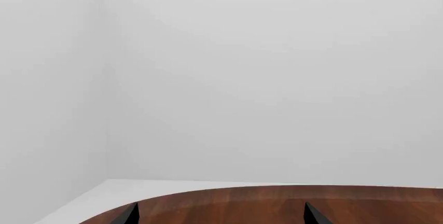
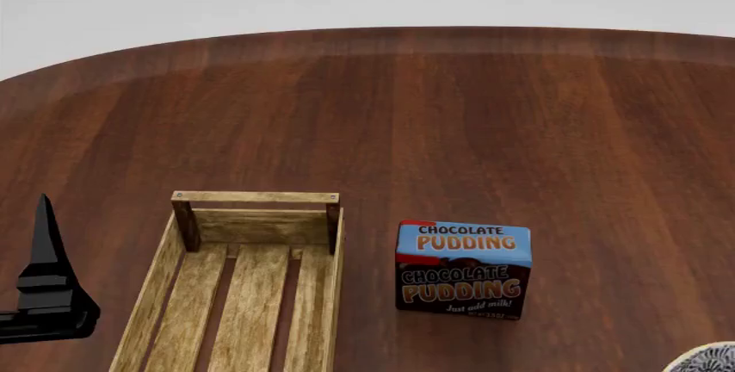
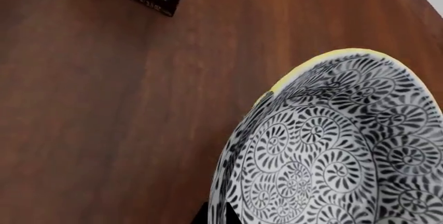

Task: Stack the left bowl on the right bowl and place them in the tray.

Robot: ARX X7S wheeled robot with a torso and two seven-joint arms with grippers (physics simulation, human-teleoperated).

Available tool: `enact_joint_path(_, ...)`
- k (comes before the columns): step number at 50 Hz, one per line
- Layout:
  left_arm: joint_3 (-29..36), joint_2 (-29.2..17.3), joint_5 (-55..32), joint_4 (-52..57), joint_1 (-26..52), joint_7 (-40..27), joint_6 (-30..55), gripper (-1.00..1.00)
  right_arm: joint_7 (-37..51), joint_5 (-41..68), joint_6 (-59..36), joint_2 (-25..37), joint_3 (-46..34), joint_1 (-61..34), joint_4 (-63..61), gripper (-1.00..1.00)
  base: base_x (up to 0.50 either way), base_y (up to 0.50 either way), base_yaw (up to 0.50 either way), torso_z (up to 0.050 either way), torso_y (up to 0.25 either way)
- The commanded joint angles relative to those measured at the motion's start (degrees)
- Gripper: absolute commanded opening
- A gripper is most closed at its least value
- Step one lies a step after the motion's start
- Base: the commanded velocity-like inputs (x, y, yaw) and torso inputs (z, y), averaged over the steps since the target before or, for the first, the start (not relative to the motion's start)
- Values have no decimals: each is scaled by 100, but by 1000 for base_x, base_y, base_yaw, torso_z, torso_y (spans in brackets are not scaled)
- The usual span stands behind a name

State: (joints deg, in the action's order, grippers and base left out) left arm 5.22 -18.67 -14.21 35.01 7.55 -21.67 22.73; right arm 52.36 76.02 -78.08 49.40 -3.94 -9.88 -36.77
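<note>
So the tray (image 2: 236, 290) sits on the table (image 2: 460, 114) near the front edge, left of centre, slats bare, nothing in it yet. The pudding box (image 2: 464, 269) stands upright just beside the tray's right side, not touching it.

Bowls: only one shows properly. The patterned bowl (image 3: 332, 151) fills the right wrist view, black-and-white swirls all over, with a yellow strip along part of its rim. Can't tell if that's a second bowl behind it or just the rim colour. In the head view, only a sliver of it peeks in at the front right corner of the table. No sign of the other bowl in any view.

Left gripper (image 1: 220, 214): two dark fingertips set well apart over the table, nothing between them, so it's spread. The right gripper is only a dark bit at the bowl's rim, so I can't tell whether it's pinching the bowl or just near it.

Handling guess: it looks like glazed ceramic, so stiff, fairly heavy, slick and chippable. I'd grab the rim wall, one finger inside and one outside, and set it down gently. The tray looks wide enough.
</note>
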Motion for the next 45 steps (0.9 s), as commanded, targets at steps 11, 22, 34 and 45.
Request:
enact_joint_path(11,54,-33,-8,17,6,-48,14,100,-67,-98,321,432,481,538,177,-100,0,0,0,0,0)
enact_joint_path(22,97,-49,-1,51,9,-81,41,100,-104,3,225,589,466,362,348,-100,0,0,0,0,1)
enact_joint_path(34,162,-55,-1,63,78,-107,94,100,-191,240,-185,700,112,-488,747,-100,0,0,0,0,0)
enact_joint_path(45,186,-51,-30,58,156,-132,136,100,-638,-112,-307,670,-455,-1192,1247,-100,0,0,0,0,0)
